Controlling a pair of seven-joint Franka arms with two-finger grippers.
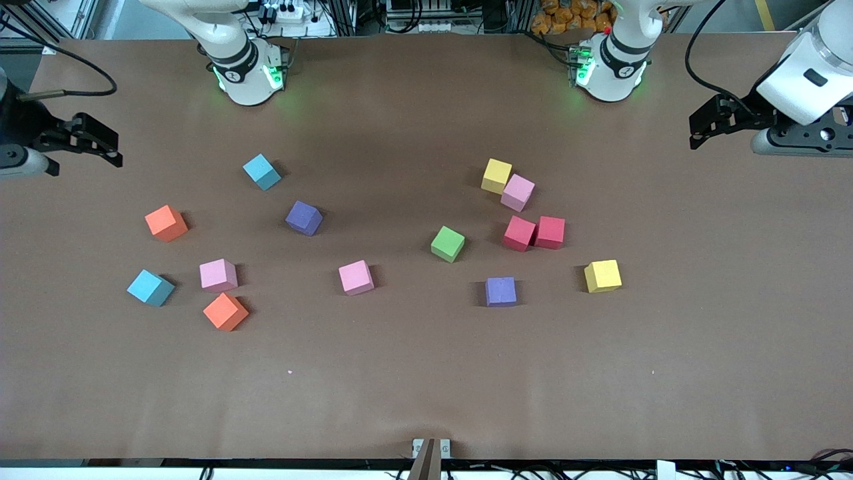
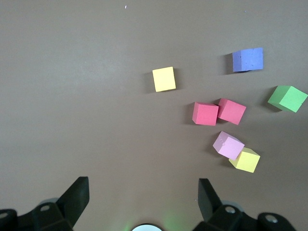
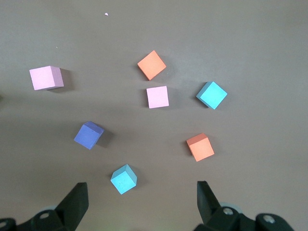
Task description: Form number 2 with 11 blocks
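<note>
Several foam blocks lie scattered on the brown table; no number 2 shows. Toward the right arm's end are light blue, orange, purple, pink and more. Toward the left arm's end, yellow touches pink, and two red cubes touch. Green sits mid-table. My left gripper hangs open and empty over the table's end. My right gripper hangs open and empty over the other end.
The two arm bases stand at the table's farthest edge. A small bracket sits at the nearest edge. A broad bare strip of table runs nearer to the front camera than the blocks.
</note>
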